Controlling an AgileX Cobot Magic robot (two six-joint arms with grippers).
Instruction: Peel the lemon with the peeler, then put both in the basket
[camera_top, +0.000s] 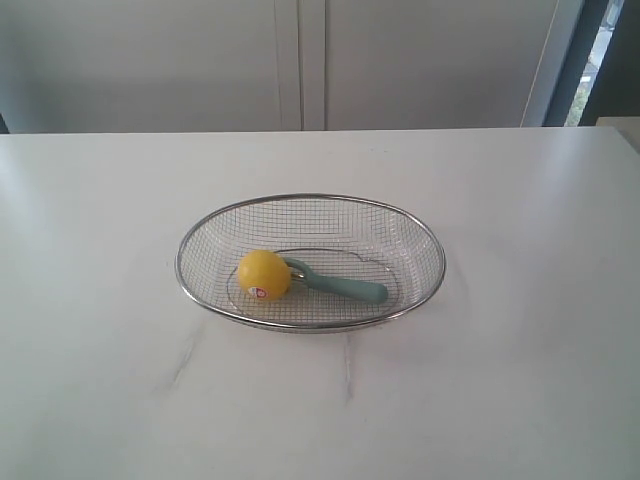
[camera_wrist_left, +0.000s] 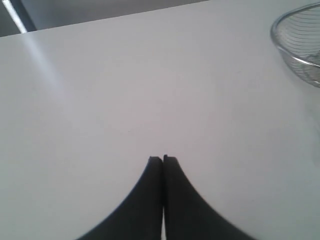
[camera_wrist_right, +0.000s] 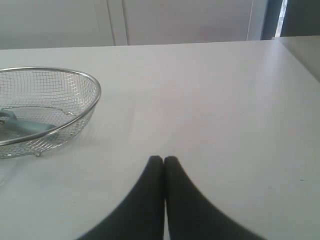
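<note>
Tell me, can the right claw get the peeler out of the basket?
Probably yes. The peeler lies in the open-topped basket, its handle sticking out clear of the lemon, and nothing stands in between. The right claw is shut, so it must open first.

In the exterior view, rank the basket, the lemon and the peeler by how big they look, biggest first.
1. basket: by far the largest.
2. peeler: longer than the lemon is wide, though slim, and its head is partly hidden behind the lemon.
3. lemon: shorter but rounder. By bulk it and the peeler look close.
</note>
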